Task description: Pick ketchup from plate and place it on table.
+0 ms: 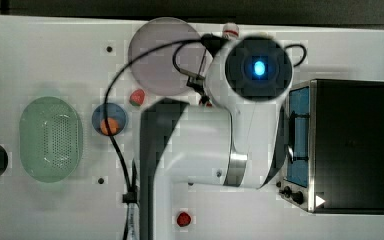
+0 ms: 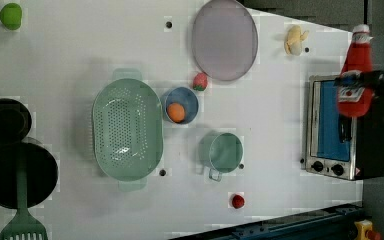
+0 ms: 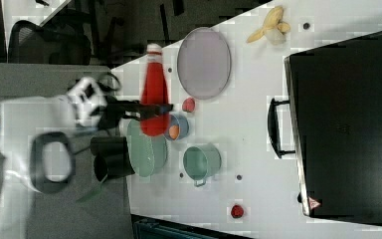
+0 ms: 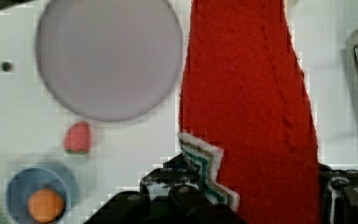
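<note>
The ketchup (image 2: pixel 356 75) is a red plush bottle with a white cap and a label. My gripper (image 2: pixel 366 80) is shut on its lower body and holds it high above the table (image 2: pixel 270 115). In the right view the ketchup (image 3: pixel 154 94) hangs crosswise in the gripper (image 3: pixel 149 108). The wrist view has the ketchup (image 4: pixel 247 107) beside the bare lilac-grey plate (image 4: pixel 107 60), with the gripper (image 4: pixel 256 198) around its label end. In the top view the arm hides all but the cap of the ketchup (image 1: pixel 230 31), just right of the plate (image 1: pixel 155 55).
A strawberry (image 2: pixel 200 81) lies by the plate (image 2: pixel 224 40). Nearby sit a blue bowl (image 2: pixel 180 105) with an orange ball, a green basket (image 2: pixel 127 129) and a green cup (image 2: pixel 225 152). A toaster oven (image 2: pixel 337 135), a banana (image 2: pixel 295 40) and a red knob (image 2: pixel 237 201) stand further off.
</note>
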Controlling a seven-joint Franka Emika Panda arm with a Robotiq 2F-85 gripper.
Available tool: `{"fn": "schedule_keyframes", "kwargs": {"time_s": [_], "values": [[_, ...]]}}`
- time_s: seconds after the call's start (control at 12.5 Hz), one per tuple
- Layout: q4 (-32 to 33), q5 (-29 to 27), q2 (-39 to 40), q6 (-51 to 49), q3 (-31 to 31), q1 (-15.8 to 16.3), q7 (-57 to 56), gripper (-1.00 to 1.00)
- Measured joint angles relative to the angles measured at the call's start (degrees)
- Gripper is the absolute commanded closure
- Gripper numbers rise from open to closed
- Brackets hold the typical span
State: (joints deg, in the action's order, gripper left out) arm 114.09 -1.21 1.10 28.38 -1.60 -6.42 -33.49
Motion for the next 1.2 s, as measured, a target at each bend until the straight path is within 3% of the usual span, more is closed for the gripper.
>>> {"fn": "schedule_keyframes", "kwargs": {"time_s": [0.24, 0.48, 0.88, 0.96, 1.2], "values": [[12.8, 0.3, 2.5, 11.0, 0.3, -0.4, 0.3, -0.17], [21.7, 0.5, 8.2, 19.5, -0.2, -0.2, 0.6, -0.17], [23.9, 0.0, 17.1, 28.3, -0.2, -0.1, 1.2, -0.17], [24.0, 0.3, 17.3, 29.5, -0.3, -0.2, 1.2, -0.25], [23.2, 0.3, 17.1, 30.1, -0.6, -0.2, 1.4, -0.9]]}}
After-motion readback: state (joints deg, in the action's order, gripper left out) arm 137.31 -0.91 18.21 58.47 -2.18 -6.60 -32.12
